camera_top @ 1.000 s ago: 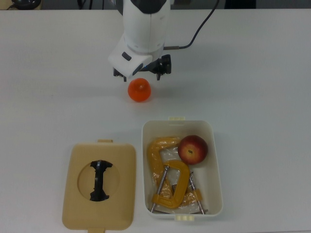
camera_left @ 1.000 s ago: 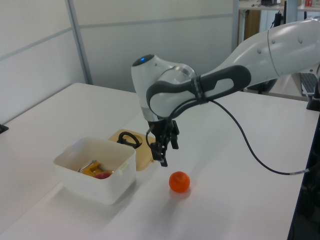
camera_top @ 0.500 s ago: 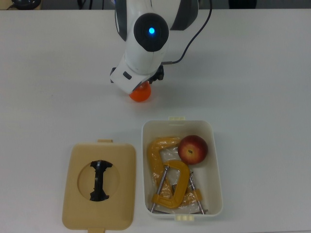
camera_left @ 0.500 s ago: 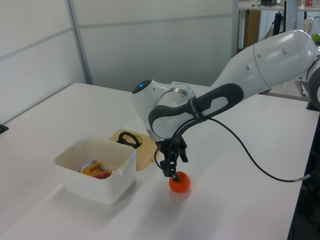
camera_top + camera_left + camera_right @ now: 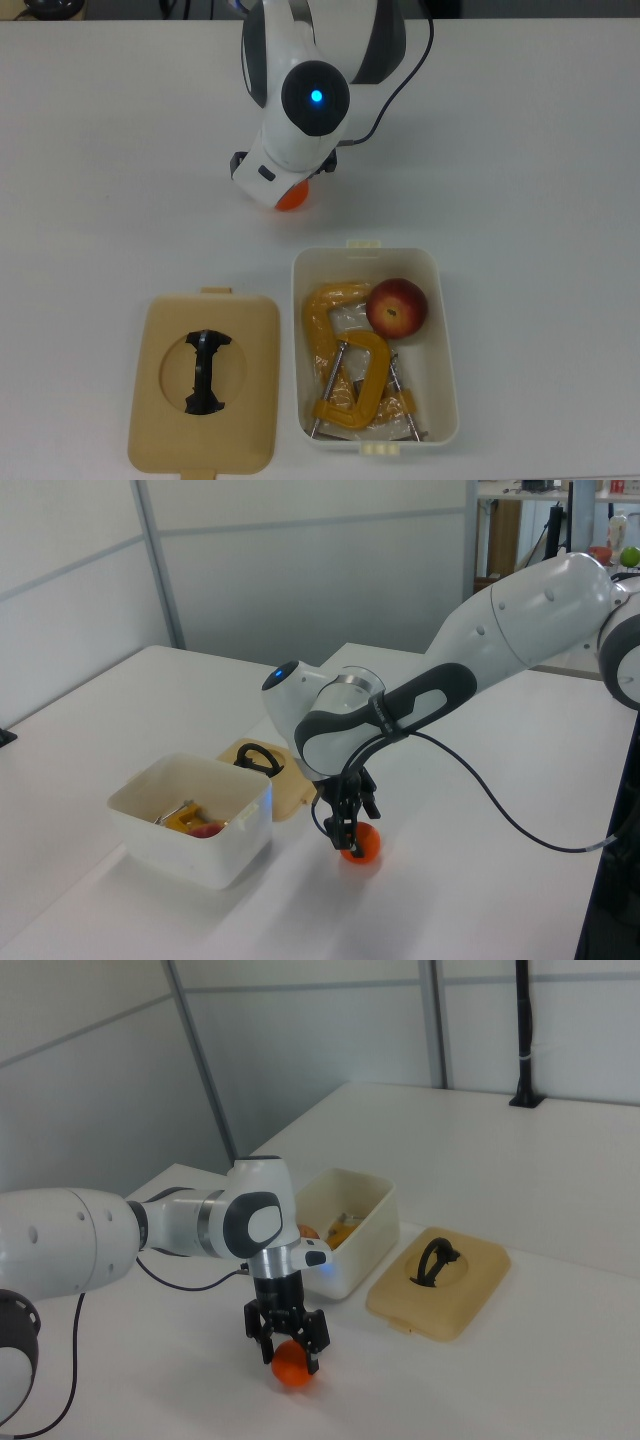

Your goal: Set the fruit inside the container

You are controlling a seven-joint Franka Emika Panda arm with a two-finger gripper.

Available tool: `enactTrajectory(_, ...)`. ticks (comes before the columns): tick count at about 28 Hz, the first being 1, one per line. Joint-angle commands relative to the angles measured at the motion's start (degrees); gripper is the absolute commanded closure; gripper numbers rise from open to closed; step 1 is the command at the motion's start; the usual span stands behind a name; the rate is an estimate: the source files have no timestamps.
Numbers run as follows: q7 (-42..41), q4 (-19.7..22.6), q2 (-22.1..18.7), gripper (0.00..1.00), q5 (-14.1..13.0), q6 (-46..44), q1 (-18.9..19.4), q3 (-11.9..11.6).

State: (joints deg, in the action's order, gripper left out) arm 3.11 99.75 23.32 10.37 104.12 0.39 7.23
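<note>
The orange fruit sits on the white table between the claw's spread fingers, which straddle it; whether they press it, I cannot tell; below the claw in the top view, the container holds the apple and a yellow clamp; bare table rings the claw.

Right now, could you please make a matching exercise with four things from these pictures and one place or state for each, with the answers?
Things:
1. apple
2. orange fruit
3. C-clamp
4. lid

Places or states:
A. flat on the table, to the top view's left of the container
B. on the table outside the container, between the gripper's fingers
C. yellow-orange metal, lying in the container
D. dark red, in the container beside the clamp

Pairs: 1-D, 2-B, 3-C, 4-A
</note>
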Motion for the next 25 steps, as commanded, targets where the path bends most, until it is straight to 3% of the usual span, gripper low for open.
enactTrajectory(1,-1.2,0.0,0.8,0.36,2.2,0.5,0.8,-0.4)
enactTrajectory(2,-1.5,-0.2,0.8,0.6,2.2,0.5,0.8,-0.4)
enactTrajectory(6,-4.4,-0.5,0.2,0.99,1.6,0.3,0.8,-0.3)
enactTrajectory(12,-5.4,-1.7,-2.0,1.0,1.2,-0.3,0.6,-0.3)
enactTrajectory(19,-5.3,-9.3,-3.1,1.0,-3.2,-0.1,0.3,-0.8)
enactTrajectory(22,-5.1,-10.5,-3.0,1.0,-3.9,0.6,0.3,-0.8)
enactTrajectory(25,-4.6,-11.9,-3.0,1.0,-5.7,7.7,0.3,-0.8)
